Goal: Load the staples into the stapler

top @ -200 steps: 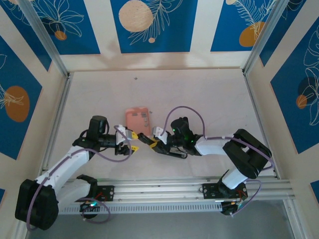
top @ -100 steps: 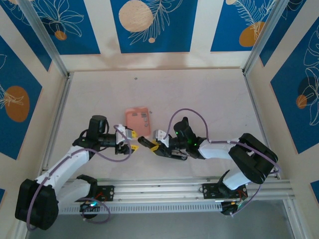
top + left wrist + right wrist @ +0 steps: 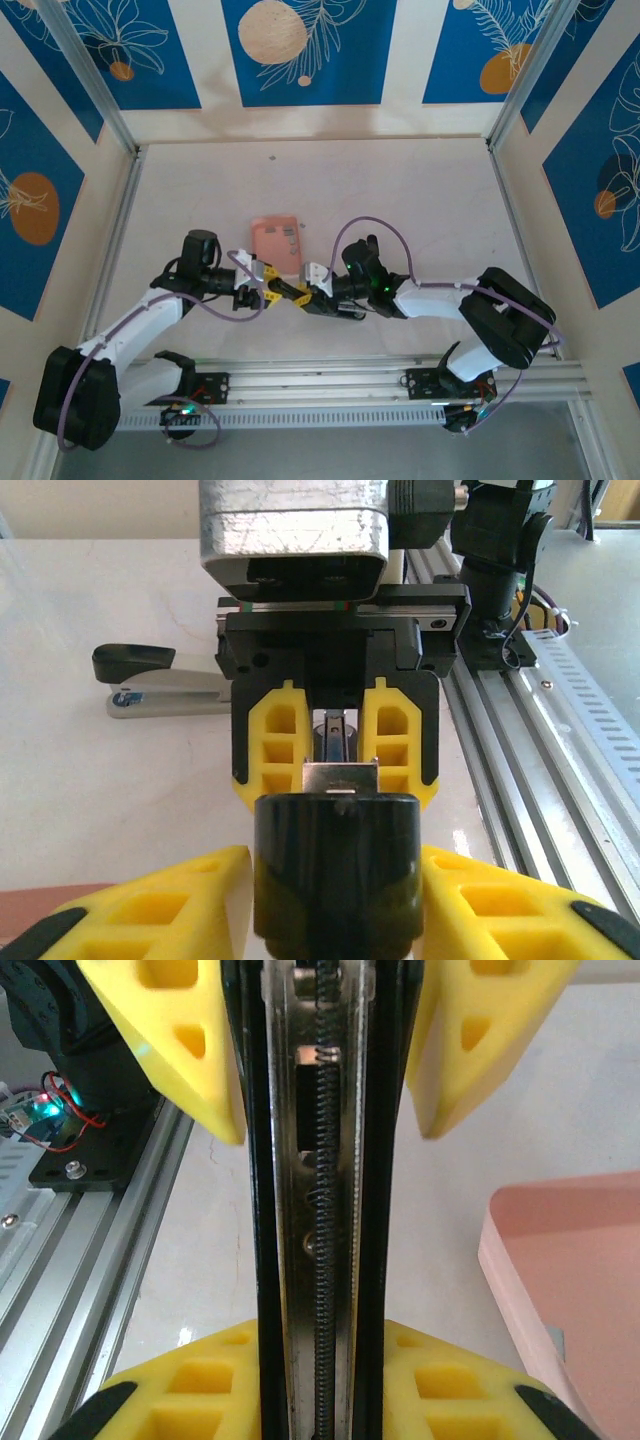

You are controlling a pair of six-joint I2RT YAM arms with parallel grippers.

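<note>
A salmon-pink box [image 3: 276, 240] is seen lying flat on the table [image 3: 420, 190], just far of both grippers. In the left wrist view, a silvery-white base piece [image 3: 165, 685] with a black handle is seen on the table beside the right arm. Both arms are stretched low and turned inward, tip to tip. The stapler [image 3: 286, 291], a black bar with its spring channel exposed, is spanned between them. The left gripper is closing on its left end and its right end is clamped by the right gripper [image 3: 308, 291].
</note>
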